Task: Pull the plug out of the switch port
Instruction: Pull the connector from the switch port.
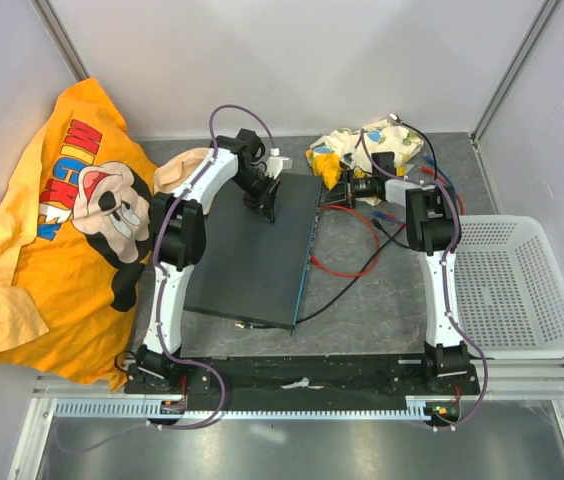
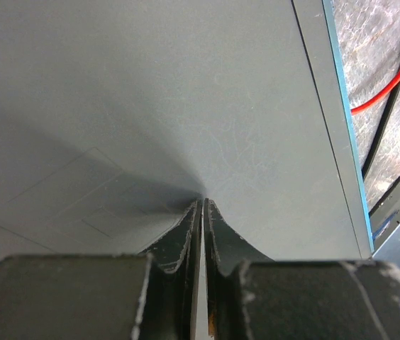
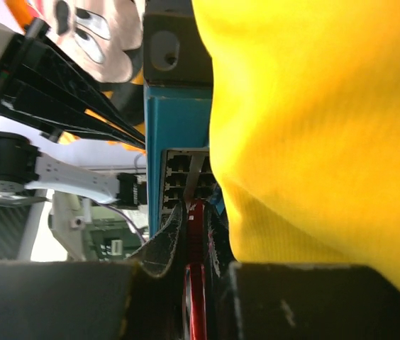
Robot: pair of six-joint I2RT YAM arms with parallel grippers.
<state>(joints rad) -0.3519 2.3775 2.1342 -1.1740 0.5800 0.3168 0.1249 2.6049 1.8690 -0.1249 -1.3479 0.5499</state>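
The switch (image 1: 252, 255) lies flat between the arms, a dark grey box with its teal socket edge (image 1: 310, 250) facing right. My left gripper (image 1: 265, 205) is shut and empty, its tips resting on the switch's grey top (image 2: 150, 106). My right gripper (image 1: 332, 194) is at the far end of the teal edge, shut on the red plug (image 3: 197, 212). In the right wrist view the plug's pale clip reaches up into the socket row (image 3: 179, 177) on the teal face (image 3: 179, 124). The red cable (image 1: 347, 268) trails over the table to the right.
A yellow cloth bundle (image 1: 347, 150) sits just behind the right gripper and fills the right half of the right wrist view as the yellow cloth (image 3: 313, 127). A yellow printed shirt (image 1: 62, 220) lies at left, a white mesh basket (image 1: 512, 285) at right. Black and blue cables (image 1: 392, 225) lie beside the switch.
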